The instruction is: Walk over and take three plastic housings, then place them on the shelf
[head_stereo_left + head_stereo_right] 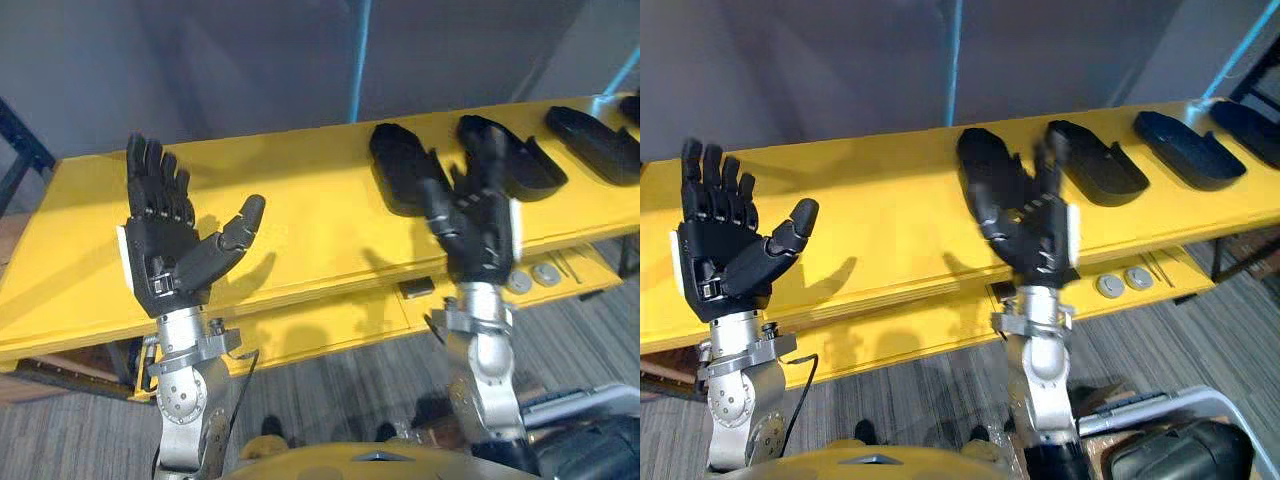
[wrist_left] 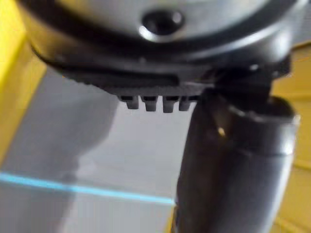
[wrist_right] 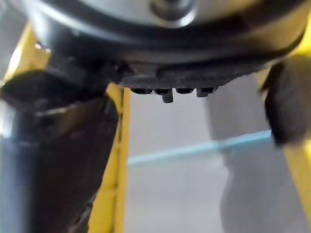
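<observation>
Four black plastic housings lie in a row on a long yellow desk (image 1: 300,200) in front of me. Each is a smooth, matt, elongated shell with rounded ends and a hollow, open top, rather like a shallow scoop. The desk top is flat and painted bright yellow, and below its front edge runs a lower yellow ledge (image 1: 340,325). On that ledge sit two small round silvery discs (image 1: 1124,281) and a small dark block (image 1: 417,288). Behind the desk is a plain grey wall with a thin blue stripe (image 1: 360,50), and the floor is grey striped carpet (image 1: 350,390). A dark case (image 1: 1180,450) sits low at my right.

My left hand (image 1: 165,245) is raised upright over the bare left part of the desk. Its fingers are straight, its thumb is spread wide, and it holds nothing. It is well apart from the housings.

My right hand (image 1: 1035,235) is raised upright with its fingers extended, and it is empty too. It stands in front of the first housing (image 1: 400,165) and covers part of it. The second housing (image 1: 1095,160) lies just to its right. The third housing (image 1: 1188,148) and the fourth housing (image 1: 1252,130) lie further right.
</observation>
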Motion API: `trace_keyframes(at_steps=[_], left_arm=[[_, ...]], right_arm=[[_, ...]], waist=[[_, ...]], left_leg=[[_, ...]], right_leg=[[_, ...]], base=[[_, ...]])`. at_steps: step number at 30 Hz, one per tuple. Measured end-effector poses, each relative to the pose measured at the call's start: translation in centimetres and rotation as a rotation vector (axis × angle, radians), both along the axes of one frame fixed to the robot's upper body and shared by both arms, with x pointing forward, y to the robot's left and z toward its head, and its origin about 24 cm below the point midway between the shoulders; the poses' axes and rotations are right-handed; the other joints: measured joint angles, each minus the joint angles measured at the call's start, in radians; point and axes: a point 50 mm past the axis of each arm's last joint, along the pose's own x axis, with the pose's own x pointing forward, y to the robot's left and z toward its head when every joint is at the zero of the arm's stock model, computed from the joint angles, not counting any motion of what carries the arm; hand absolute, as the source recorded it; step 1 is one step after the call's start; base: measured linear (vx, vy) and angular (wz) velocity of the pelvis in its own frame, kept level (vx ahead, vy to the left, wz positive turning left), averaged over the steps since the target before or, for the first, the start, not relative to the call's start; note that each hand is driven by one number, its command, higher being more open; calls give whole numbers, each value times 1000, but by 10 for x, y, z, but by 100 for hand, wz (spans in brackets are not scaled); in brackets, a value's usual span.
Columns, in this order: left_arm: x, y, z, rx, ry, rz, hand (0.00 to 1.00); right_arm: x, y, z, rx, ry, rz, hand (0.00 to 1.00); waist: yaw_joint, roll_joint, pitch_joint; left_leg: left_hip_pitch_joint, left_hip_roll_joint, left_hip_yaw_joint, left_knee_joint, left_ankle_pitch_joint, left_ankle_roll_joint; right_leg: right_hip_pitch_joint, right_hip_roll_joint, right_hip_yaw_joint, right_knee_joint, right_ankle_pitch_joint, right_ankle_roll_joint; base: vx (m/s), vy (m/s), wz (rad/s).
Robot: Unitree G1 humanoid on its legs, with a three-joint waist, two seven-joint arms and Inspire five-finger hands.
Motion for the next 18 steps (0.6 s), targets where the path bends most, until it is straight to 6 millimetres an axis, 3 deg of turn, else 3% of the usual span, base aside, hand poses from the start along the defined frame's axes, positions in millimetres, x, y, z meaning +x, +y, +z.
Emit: trace_keyframes(at_steps=[4,9,12,14,16,17,18], left_arm=[[-1,-26,-4,-46,-18,-229,100],[5,-65,-25,27,52,-491,100],[15,-79,-26,58,55,-553,100],[20,-84,-22,66,58,-552,100],[25,-86,-20,85,65,-529,100],[28,-86,-19,84,84,-510,100],[29,-86,-20,84,97,-497,100]], right_arm=[[-30,-26,-22,8,155,-170,100],[-65,-51,-39,-39,294,-301,100],[-79,-65,-42,-73,336,-377,100],[-86,-70,-46,-104,371,-433,100],[-88,-71,-51,-110,397,-452,100],[-86,-68,-53,-98,396,-434,100],[-84,-66,-53,-83,389,-415,100]], waist=[[-66,19,-12],[-157,34,-16],[-203,36,-14],[-210,38,-14],[-208,40,-11],[-194,47,-7],[-186,50,-5]], left_leg=[[9,3,77,1,-9,2],[69,31,259,44,-76,-22],[73,46,319,99,-117,-27],[82,52,350,127,-140,-28],[84,54,324,166,-172,-14],[70,52,223,205,-217,8],[59,51,169,225,-244,7]], right_leg=[[-40,6,81,7,12,11],[-78,47,259,6,32,10],[-93,60,322,9,36,14],[-101,69,361,17,38,16],[-107,76,399,24,39,18],[-113,85,432,26,41,21],[-119,91,450,26,44,24]], base=[[27,15,-68],[53,6,-102],[14,-25,-67],[-19,-4,-60],[-44,-1,-67],[-53,0,-65],[-87,35,-83]])
